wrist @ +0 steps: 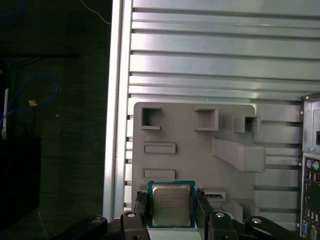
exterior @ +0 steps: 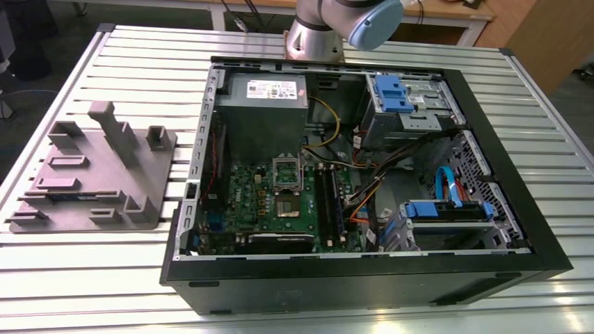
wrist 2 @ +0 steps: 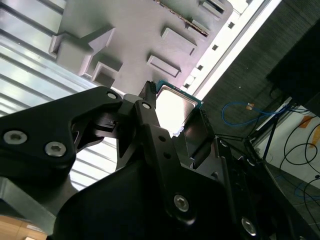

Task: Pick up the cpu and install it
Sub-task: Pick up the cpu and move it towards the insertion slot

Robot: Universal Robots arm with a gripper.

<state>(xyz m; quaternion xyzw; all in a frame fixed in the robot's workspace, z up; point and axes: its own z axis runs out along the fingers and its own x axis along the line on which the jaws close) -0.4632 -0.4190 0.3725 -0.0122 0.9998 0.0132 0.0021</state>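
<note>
Above the grey fixture plate (wrist: 200, 150), the gripper (wrist: 171, 212) pinches the cpu (wrist: 171, 200) by two opposite edges. Holding it level with a firm grip looks key here.

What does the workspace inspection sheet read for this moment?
Surface: slatted metal table carrying an open computer case.
Job's things: cpu held between the fingers, above the grey fixture plate; motherboard lies in the case.
Clutter: memory module standing in the grey fixture plate.
Grippers: gripper shut on the cpu.
Cables: blue cable and other wiring inside the case.
Surroundings: dark floor beside the table.
</note>
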